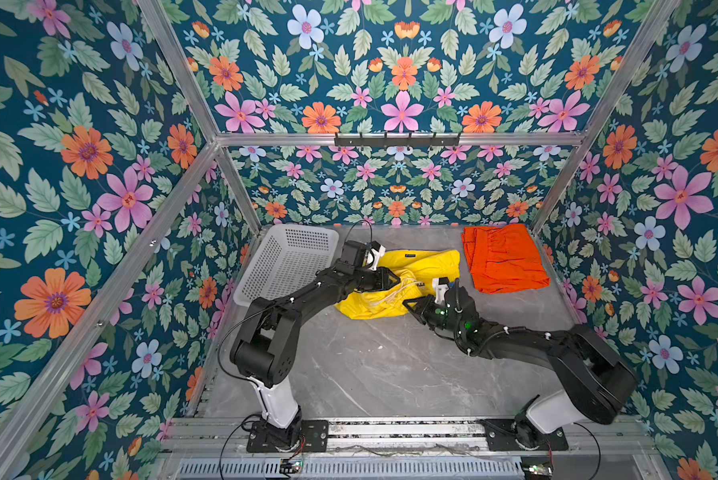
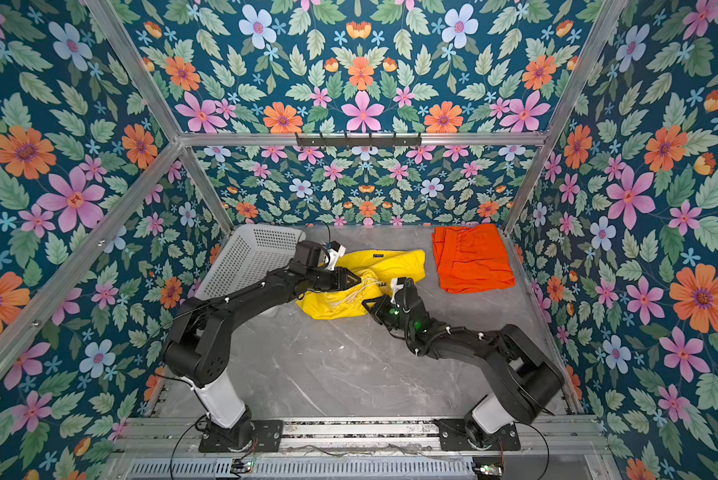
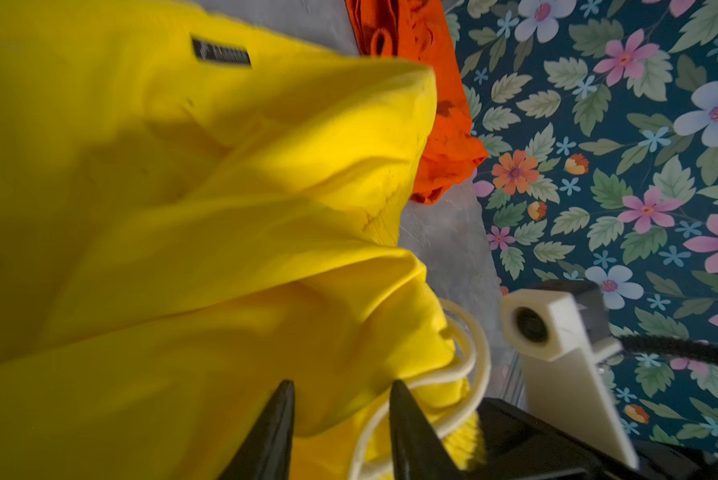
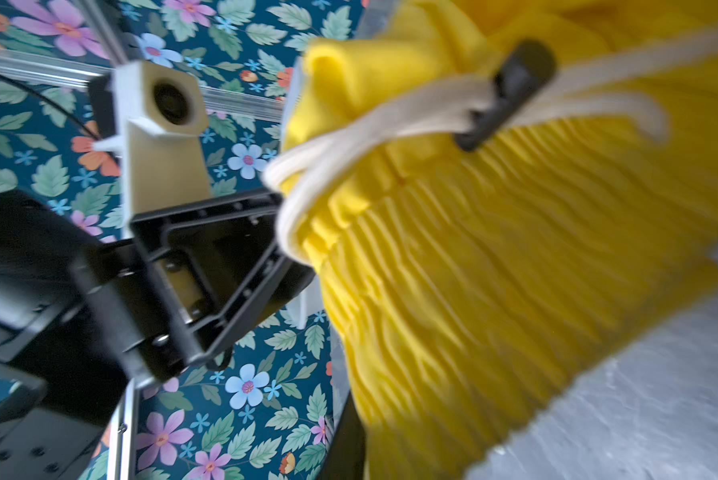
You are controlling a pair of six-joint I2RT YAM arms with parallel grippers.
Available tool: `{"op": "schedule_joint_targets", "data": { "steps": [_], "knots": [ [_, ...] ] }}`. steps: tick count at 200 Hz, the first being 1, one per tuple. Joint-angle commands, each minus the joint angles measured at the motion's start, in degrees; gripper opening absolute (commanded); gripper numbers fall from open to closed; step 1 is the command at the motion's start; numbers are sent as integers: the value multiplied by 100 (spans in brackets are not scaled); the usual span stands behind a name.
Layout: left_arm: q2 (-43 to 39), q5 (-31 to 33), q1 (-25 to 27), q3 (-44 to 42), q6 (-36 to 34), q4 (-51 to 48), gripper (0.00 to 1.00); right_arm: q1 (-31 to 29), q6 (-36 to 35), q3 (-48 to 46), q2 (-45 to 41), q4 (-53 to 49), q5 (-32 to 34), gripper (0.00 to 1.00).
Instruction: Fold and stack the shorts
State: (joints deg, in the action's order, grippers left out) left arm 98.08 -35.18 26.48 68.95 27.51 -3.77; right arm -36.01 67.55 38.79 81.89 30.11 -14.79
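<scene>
Left wrist view, Observer A noting: yellow shorts (image 3: 183, 208) fill the frame, crumpled, with a black label facing up. The left gripper (image 3: 340, 399) has its fingers part-way apart over the cloth, and nothing is pinched between them. A loop of pale drawstring (image 4: 390, 120) lies against one finger.

Observer B: In a top view the right gripper (image 1: 410, 305) meets the near edge of the same heap from the other side. Its wrist view shows the gathered waistband (image 4: 494, 270) draped over the fingers, which are mostly hidden. They are closed, and the hold looks to be on that waistband.

Observer A: Likely reason is that the elastic edge is the firmest line on thin cloth, good for drawing the pair out flat. The black toggle (image 4: 511, 91) and cords hang loose, so there is a snag risk.

Observer B: Orange shorts (image 1: 502, 259) lie folded flat at the far right corner of the worktop (image 1: 390, 365), apart from the yellow pair. That is probably the base of the stack, kept clear of the working area. The white perforated basket (image 1: 286, 262) sits far left, beside the left arm.

Observer A: Judgement is that one pair is done and the yellow pair is not yet spread. The next move calls for the left fingers to take a second point on the waistband.
</scene>
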Motion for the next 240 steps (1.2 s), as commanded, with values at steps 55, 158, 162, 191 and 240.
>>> {"op": "schedule_joint_targets", "data": {
  "steps": [55,158,162,191,240],
  "knots": [
    [-1504,540,-207,-611,-1949,-492,59,858,-2356,1977,-643,-4029,-1172,11],
    [-1924,1617,1764,-1844,-4837,625,58,1112,-1647,1611,-232,-3960,-2519,17],
    [-1915,1686,1824,-1869,-4947,679,58,1132,-1584,1592,-232,-3926,-2529,17],
    [-1835,2172,2161,-2056,-5355,1287,58,1205,-1260,1553,-216,-3709,-2707,18],
    [-1628,3012,2219,-2105,-5313,1778,47,1283,-1134,1525,-254,-3730,-2846,18]
  ]
}}
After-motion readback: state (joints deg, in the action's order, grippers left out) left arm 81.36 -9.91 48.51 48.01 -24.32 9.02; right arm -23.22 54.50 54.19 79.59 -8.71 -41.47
